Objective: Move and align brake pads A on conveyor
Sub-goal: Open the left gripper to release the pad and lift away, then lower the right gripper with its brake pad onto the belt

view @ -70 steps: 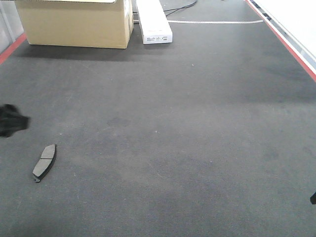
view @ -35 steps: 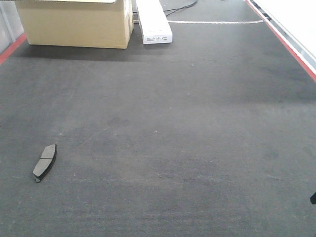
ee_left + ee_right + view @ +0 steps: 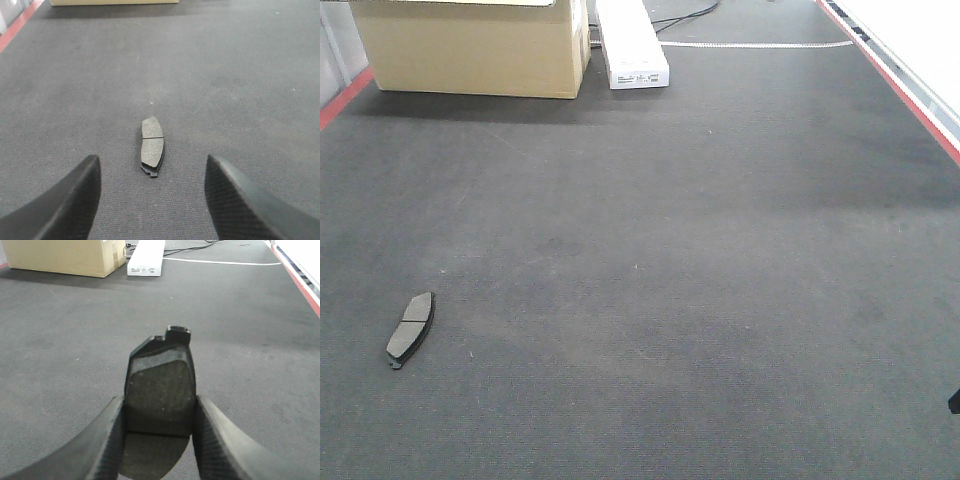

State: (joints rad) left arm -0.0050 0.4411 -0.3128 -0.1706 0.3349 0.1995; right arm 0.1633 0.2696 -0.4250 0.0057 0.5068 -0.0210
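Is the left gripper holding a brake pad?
No, the left gripper is open, fingers apart, with the brake pad lying free on the conveyor.

1. Black textured left gripper (image 3: 152, 162): jaws spread wide, angled forward and down.
2. Black textured right gripper (image 3: 160, 405): fingers (image 3: 107, 440) clamped on a dark grey flat brake pad (image 3: 160, 385).
3. Front view: dark sliver at the right edge, possibly the right arm.

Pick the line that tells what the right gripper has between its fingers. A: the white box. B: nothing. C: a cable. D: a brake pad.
D: in the right wrist view a dark brake pad sits clamped between the fingers of the right gripper.
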